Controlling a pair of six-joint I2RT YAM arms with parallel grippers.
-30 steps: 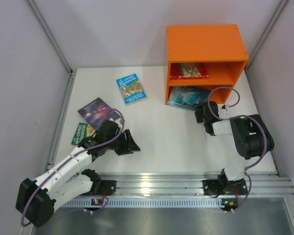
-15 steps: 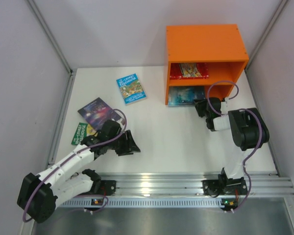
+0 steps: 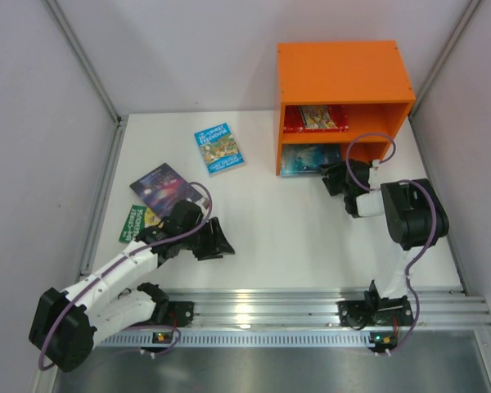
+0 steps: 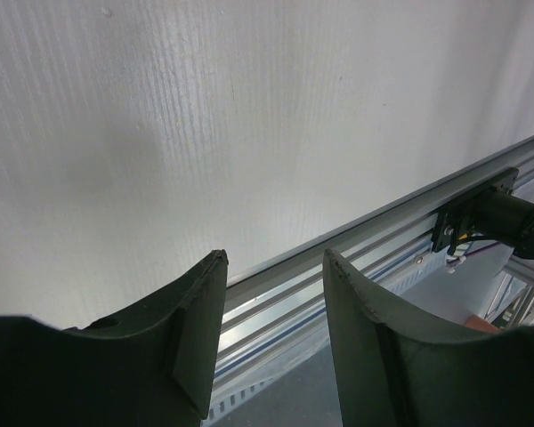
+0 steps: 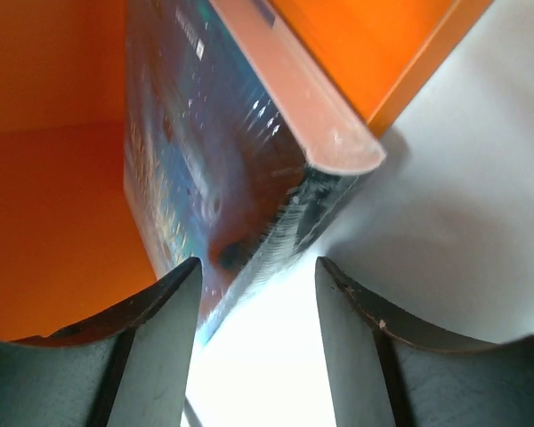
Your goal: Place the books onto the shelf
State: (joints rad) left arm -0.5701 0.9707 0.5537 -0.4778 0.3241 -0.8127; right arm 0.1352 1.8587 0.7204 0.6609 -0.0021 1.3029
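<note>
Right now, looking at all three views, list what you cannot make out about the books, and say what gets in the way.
- green book: top view, one side hidden under the left arm.
- teal book: top view, rear hidden inside the shelf; right wrist view, cover blurred, too close.
- red-bordered book: top view, title too small, rear under the shelf's roof.

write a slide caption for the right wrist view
Right gripper, jaws apart, facing the teal-blue book lying in the lower compartment of the orange shelf.
</note>
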